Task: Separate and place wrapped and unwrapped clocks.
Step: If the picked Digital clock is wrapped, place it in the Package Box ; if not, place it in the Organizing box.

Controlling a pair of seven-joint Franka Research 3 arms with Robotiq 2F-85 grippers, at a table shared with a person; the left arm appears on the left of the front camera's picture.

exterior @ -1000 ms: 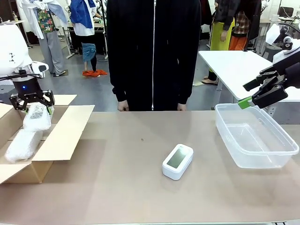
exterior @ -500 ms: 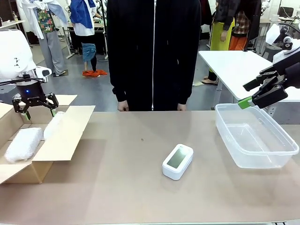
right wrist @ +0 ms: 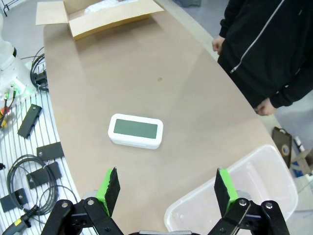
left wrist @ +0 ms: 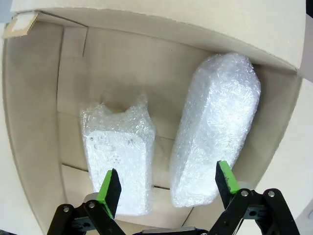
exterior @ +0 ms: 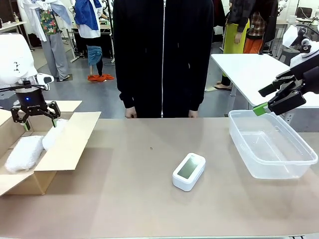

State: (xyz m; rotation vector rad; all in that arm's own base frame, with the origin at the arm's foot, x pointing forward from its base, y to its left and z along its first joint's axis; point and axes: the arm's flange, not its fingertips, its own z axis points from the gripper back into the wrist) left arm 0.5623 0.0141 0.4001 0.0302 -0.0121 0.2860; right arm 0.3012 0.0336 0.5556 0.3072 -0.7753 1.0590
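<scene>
Our left hand point(exterior: 39, 121) hangs open just above two bubble-wrapped clocks point(left wrist: 117, 161) point(left wrist: 217, 127) in the cardboard box point(left wrist: 98, 54), and our open right hand point(right wrist: 166, 188) has the bare digital clock point(right wrist: 135, 130) on the tabletop point(right wrist: 122, 73) below it.

Bright, even light from overhead fills every view, with no harsh contrast. In the front view the bench point(exterior: 124, 199) carries a mild sheen, the bare clock point(exterior: 189, 171) throws only a faint, soft shadow, and the clear tub point(exterior: 281, 167) shows pale highlights. In the left wrist view the longer bundle point(left wrist: 215, 127) glints in its bubble wrap, and a soft shadow darkens the cardboard box point(left wrist: 39, 98) just past the shorter bundle point(left wrist: 117, 161). Both wrist views bow straight edges near their borders; focus is crisp.
</scene>
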